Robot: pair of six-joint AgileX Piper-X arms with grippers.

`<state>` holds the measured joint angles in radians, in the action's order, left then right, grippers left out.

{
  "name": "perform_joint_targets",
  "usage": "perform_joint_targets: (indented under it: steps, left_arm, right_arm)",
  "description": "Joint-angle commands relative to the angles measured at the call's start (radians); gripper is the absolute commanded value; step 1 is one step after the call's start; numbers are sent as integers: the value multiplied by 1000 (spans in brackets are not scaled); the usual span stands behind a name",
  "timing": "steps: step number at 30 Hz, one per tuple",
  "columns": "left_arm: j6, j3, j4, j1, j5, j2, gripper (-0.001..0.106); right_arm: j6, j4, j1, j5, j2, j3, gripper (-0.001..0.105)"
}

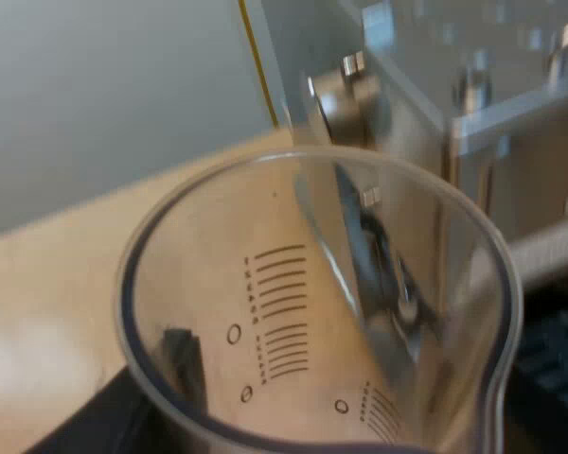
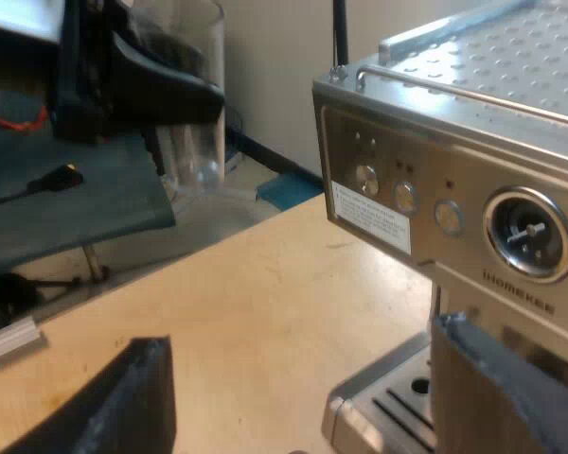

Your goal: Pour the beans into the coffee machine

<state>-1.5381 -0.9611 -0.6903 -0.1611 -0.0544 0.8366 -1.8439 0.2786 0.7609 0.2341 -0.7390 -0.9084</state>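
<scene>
Up beside the espresso machine (image 2: 454, 189), clear of the table (image 2: 246, 293), my left gripper (image 2: 170, 90) clamps the measuring glass (image 1: 303, 312) upright, while my right gripper (image 2: 303, 397) hangs wide open, holding nothing, near the machine's front.

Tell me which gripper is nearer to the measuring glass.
Left. The left gripper holds the measuring glass, close beside the espresso machine. The right gripper is open above the table at the machine's front, well apart from the glass.
</scene>
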Motion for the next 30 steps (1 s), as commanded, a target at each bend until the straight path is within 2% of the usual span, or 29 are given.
perform_joint_targets:
  steps: [1,5,6,8,12,16,21,29,30]
  left_arm:
    - [-14,9,18,2,-5,-8,24]
    - [-14,64,53,2,-10,-10,24]
    - [-14,113,100,2,-9,-10,24]
    - [-14,129,118,2,-9,-10,24]
    - [-51,211,193,2,-10,-17,24]
    - [-60,282,273,2,-61,-20,24]
    - [-62,340,350,2,-62,-20,24]
    - [-62,408,445,7,-62,-20,24]
    - [-107,440,509,24,-70,-20,24]
  right_arm:
    - [-19,-7,1,17,6,22,59]
    - [-19,-7,1,17,6,42,59]
    - [-19,-7,1,17,6,47,59]
    - [-19,-7,1,17,6,54,59]
    - [-19,-7,1,17,6,88,59]
    - [-19,-13,1,17,6,135,59]
    - [-19,-23,1,17,3,169,59]
    - [-19,-161,1,11,3,255,59]
    - [-19,-165,1,10,1,262,59]
